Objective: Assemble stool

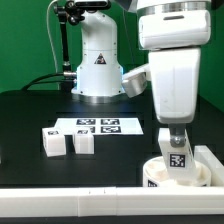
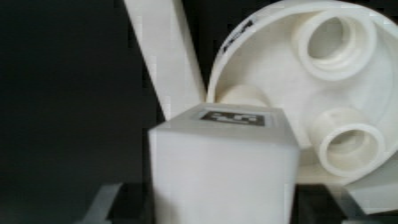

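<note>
My gripper (image 1: 177, 143) is shut on a white stool leg (image 1: 178, 155) with a black-and-white marker on it. It holds the leg upright over the round white seat (image 1: 172, 178) at the front of the exterior view's right. In the wrist view the leg (image 2: 222, 160) fills the middle between my dark fingers (image 2: 98, 200), and the seat (image 2: 302, 90) stands behind it with two round sockets showing. Two more white legs (image 1: 53, 141) (image 1: 84, 142) lie on the black table at the exterior view's left.
The marker board (image 1: 97, 126) lies flat behind the two loose legs. A long white edge rail (image 1: 70, 200) runs along the table's front and turns up beside the seat (image 1: 205, 160). The robot's white base (image 1: 97, 70) stands at the back.
</note>
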